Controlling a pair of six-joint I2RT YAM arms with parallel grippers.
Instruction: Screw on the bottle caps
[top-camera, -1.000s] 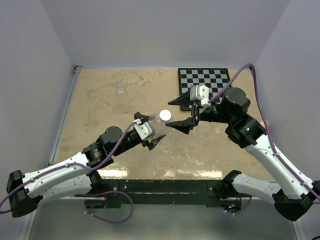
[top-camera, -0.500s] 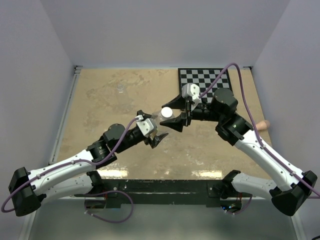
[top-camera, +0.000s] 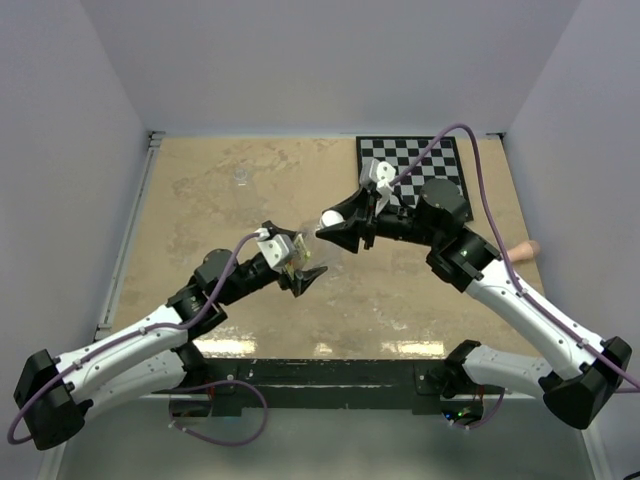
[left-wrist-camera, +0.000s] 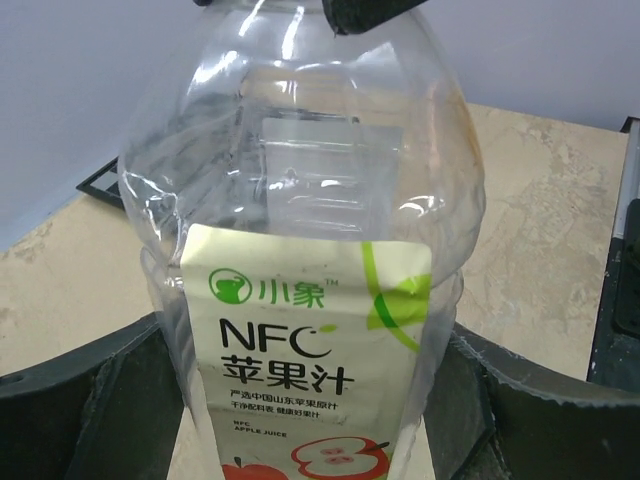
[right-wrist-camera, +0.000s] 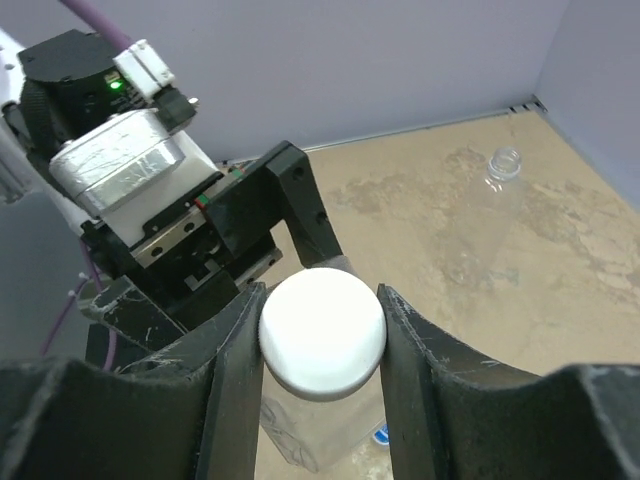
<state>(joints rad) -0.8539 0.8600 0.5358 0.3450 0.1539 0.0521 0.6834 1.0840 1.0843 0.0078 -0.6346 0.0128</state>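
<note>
Right pincer (right-wrist-camera: 320, 312) closed onto white cap (right-wrist-camera: 322, 345), bottle (left-wrist-camera: 310, 220) empty

Clear, glossy, dented plastic for the apple juice bottle (left-wrist-camera: 300, 150); smooth matt white plastic for the cap (right-wrist-camera: 322, 333); scuffed matt black plastic for the right gripper fingers (right-wrist-camera: 235, 385).

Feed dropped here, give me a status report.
Left gripper shut on labelled bottle. Right gripper shut on white cap, at bottle's top. Nothing in the way.
</note>
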